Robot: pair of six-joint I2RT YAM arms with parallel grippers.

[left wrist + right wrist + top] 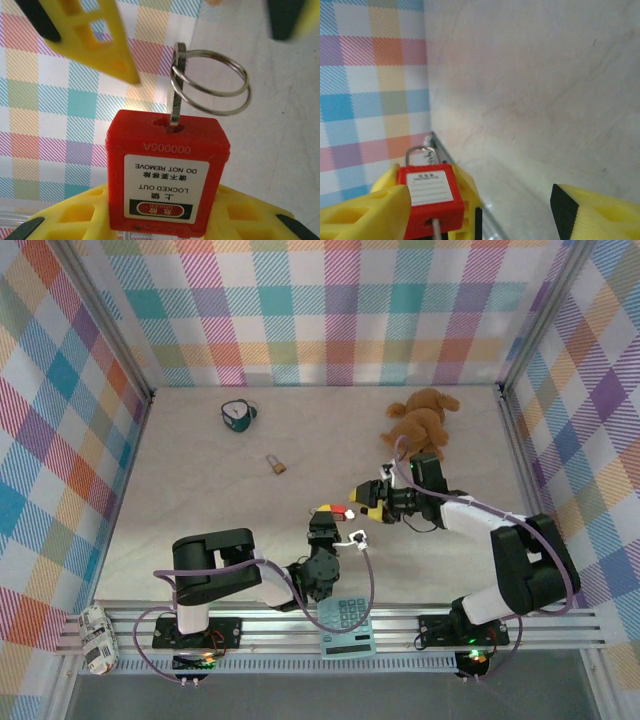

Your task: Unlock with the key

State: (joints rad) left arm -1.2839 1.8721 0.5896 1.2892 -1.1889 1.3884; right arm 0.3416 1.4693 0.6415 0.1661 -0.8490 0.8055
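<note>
The red padlock [167,175] with its white warning label sits with its keyhole facing right between the yellow fingers [65,220] of my left gripper [165,222], which is shut on its body. The key [176,85] stands in the keyhole, edge-on, with a double steel ring [247,90] through its head. My right gripper [480,220] is open wide just to the right; its fingers [95,40] stand apart from the key on either side. In the right wrist view the red padlock [430,197] is at lower left with the key [436,231] entering it. From above, both grippers [325,518] [368,500] meet mid-table.
A small brass padlock [275,464] lies on the table farther back, a teal object [238,415] at back left, and a brown teddy bear [420,420] at back right. A calculator [347,625] rests on the front rail. Checked walls enclose three sides.
</note>
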